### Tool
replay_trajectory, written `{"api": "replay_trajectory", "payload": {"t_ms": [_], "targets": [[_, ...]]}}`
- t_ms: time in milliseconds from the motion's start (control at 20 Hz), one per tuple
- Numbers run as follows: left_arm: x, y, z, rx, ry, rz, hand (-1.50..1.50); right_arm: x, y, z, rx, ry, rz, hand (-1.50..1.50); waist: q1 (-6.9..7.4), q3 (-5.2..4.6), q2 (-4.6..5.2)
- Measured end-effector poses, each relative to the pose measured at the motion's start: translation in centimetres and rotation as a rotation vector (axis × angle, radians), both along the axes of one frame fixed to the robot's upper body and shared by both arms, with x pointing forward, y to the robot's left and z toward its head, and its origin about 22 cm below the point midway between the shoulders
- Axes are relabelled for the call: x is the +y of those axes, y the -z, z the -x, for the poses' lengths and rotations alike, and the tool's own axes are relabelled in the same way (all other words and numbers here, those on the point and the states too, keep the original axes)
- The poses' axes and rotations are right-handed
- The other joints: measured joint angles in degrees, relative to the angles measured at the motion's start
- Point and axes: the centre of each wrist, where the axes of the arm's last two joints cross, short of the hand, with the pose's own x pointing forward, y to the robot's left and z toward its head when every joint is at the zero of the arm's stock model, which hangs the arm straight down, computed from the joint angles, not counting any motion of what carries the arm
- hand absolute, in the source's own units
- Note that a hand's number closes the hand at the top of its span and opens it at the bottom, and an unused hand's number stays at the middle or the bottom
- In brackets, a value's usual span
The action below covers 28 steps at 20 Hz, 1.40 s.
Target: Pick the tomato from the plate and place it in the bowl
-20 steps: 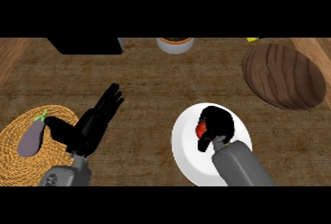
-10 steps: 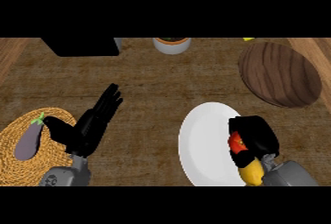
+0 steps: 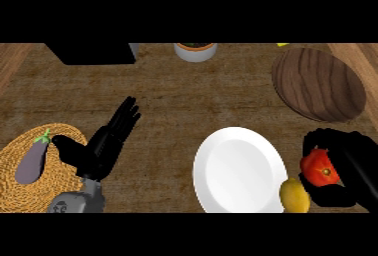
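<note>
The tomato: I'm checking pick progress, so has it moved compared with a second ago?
Yes. The tomato, held in the right hand, has gone from over the white plate to beyond the plate's right rim, toward the wooden bowl.

One tomato [image 3: 319, 169], inside the curled right hand [image 3: 347, 167]. One white plate [image 3: 238, 171], just left of that hand. One brown bowl [image 3: 319, 83], beyond the same hand. One yellow fruit [image 3: 294, 195], touching the plate's rim, just below the tomato. One eggplant [image 3: 32, 161] on one woven mat [image 3: 29, 182], both left of the open left hand [image 3: 103, 145]. One pot [image 3: 195, 50] and one black box [image 3: 92, 52], well beyond the left hand. Two hands in all.
</note>
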Motion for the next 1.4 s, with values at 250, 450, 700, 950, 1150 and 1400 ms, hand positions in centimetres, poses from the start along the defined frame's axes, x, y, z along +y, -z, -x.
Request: {"api": "replay_trajectory", "payload": {"t_ms": [250, 450, 700, 950, 1150, 1400], "targets": [[0.3, -0.5, -0.3, -0.001, 0.01, -0.003, 0.0, -1.1, -5.0, 1.8, -0.095, 0.039, -0.033, 1.5, 0.49, 0.0, 0.12], [0.1, -0.8, -0.7, -0.006, 0.02, -0.001, 0.0, -2.2, -7.5, 1.3, -0.136, 0.068, -0.076, 1.5, 0.97, 0.01, 0.24], [-0.3, -0.6, -0.5, -0.011, 0.03, 0.006, 0.0, -3.7, -8.5, -2.1, -0.173, 0.107, -0.117, 1.5, 1.51, 0.01, 0.35], [0.0, -1.0, -0.1, -0.011, 0.037, 0.004, 0.0, -5.0, -8.9, -5.3, -0.189, 0.142, -0.157, 1.5, 1.72, 0.03, 0.4], [-0.2, -0.3, -0.4, -0.01, 0.041, 0.005, 0.0, -6.4, -7.9, -9.0, -0.191, 0.165, -0.188, 1.5, 2.05, 0.03, 0.52], [-0.5, 0.1, -0.7, -0.01, 0.046, 0.004, 0.0, -8.4, -6.1, -13.3, -0.202, 0.175, -0.184, 1.5, 2.44, 0.06, 0.68]]}}
